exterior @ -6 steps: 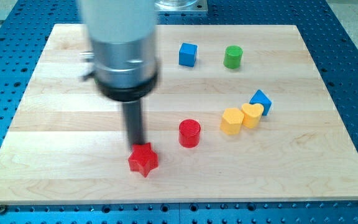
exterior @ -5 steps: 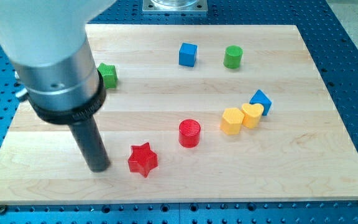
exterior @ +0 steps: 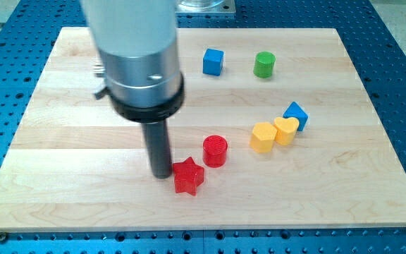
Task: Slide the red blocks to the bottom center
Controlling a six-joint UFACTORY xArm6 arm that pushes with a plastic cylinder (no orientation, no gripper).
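tip [exterior: 161, 174] now touching red star [exterior: 187, 176], shoved right beside red cylinder [exterior: 215, 150]; no pincer, just rod; both near bottom center.

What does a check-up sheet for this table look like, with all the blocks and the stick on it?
Surface: pale wooden board on a blue table with rows of holes.
Job's things: red star near the bottom middle; red cylinder just up and to the view's right of it, very close.
Clutter: blue cube and green cylinder near the view's top; yellow block, yellow heart and a second blue block bunched at the view's right.
Jaws: none; my tip sits right against the star's left side.
Cables: nothing seen.
Surroundings: a metal mount at the top edge.
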